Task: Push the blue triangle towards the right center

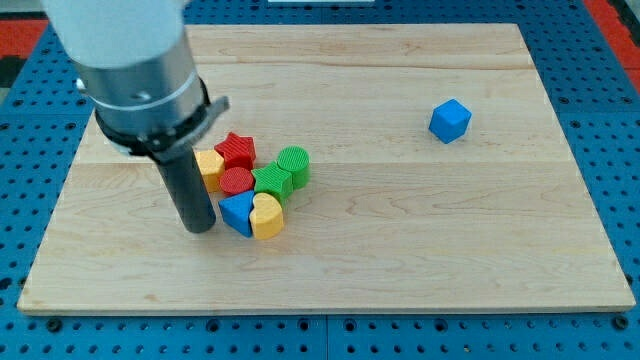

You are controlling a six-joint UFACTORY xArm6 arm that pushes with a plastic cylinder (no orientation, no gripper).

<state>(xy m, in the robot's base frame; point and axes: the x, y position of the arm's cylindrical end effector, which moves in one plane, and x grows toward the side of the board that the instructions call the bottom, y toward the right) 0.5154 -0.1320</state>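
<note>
My tip point(200, 227) rests on the wooden worktop point(400, 260) in its left half, a little below the middle height. There are no jaws on this arm, only the straight dark rod point(190, 190) hanging from the grey and white housing point(135, 70) that fills the view's top left, so there is nothing to report as wide or narrow.

The blue triangle point(236, 212) sits just beside my tip on the view's right, so close that I cannot tell whether they touch. It lies at the lower left of a tight cluster of blocks. Pressed against its right side is a yellow heart-shaped block point(267, 216). Directly above the triangle is a red cylinder point(236, 181), and above that a red star point(237, 150). A yellow block point(209, 166), its shape partly hidden by the rod, sits at the cluster's left edge, toward the view's top from my tip. On the cluster's right are two green blocks: one with a star-like outline point(272, 182) touching the red cylinder, and a rounder one point(294, 163) just up and to the right of it.

A blue cube point(450, 120) stands alone, well apart, in the upper right part of the worktop.
</note>
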